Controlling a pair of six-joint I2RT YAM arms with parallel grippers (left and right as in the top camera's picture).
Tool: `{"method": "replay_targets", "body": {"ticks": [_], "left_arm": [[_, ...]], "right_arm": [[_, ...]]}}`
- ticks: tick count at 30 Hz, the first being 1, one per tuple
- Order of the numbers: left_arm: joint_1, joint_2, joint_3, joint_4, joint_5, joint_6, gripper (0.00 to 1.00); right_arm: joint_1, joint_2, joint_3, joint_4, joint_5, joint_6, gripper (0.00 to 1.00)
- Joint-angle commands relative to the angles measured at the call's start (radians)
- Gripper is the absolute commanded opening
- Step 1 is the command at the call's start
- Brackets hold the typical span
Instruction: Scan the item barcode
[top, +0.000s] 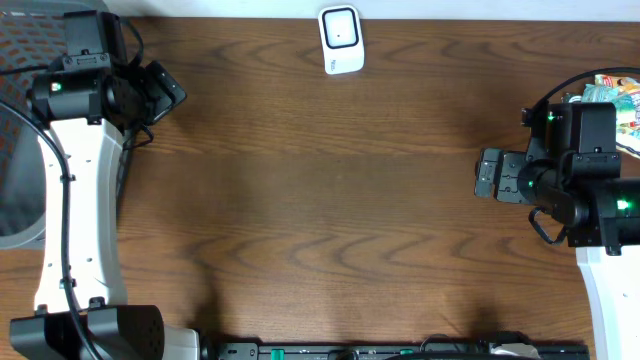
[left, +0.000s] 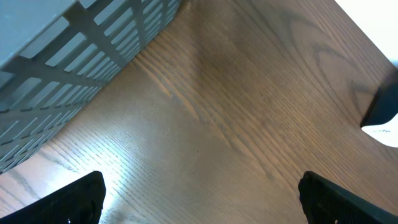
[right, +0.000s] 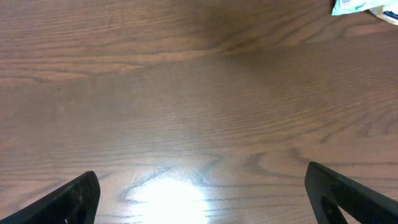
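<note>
**Both grippers wide apart, nothing held**

The scanner (top: 340, 40) sits at the table's (top: 330, 200) far edge. Well left of it, the left gripper (top: 165, 90) hangs with its jaws spread over the wood, empty, near the basket (left: 62, 74). Well right of the scanner and nearer the front, the right gripper (top: 486, 175) is likewise spread and empty. The packets (top: 612, 95) lie far right of the scanner, partly hidden by the right arm, untouched.

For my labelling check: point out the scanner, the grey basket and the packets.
scanner (top: 342, 42), overhead view, middle of its white face.
grey basket (left: 62, 70), left wrist view, slatted wall.
packets (top: 618, 92), overhead view, top wrapper.
</note>
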Motion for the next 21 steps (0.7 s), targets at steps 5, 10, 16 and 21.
{"method": "replay_targets", "body": {"ticks": [5, 10, 16, 21], "left_arm": [[0.003, -0.006, 0.002, -0.003, -0.006, -0.005, 0.98], [0.003, -0.006, 0.002, -0.003, -0.006, -0.005, 0.98], [0.003, -0.006, 0.002, -0.003, -0.006, -0.005, 0.98], [0.003, -0.006, 0.002, -0.003, -0.006, -0.005, 0.98]], "right_arm": [[0.006, -0.008, -0.029, 0.002, -0.001, -0.046, 0.99], [0.006, -0.093, -0.180, 0.151, -0.021, -0.094, 0.99], [-0.012, -0.333, -0.517, 0.439, -0.036, -0.098, 0.99], [-0.022, -0.576, -0.801, 0.716, -0.117, -0.171, 0.99]]}}
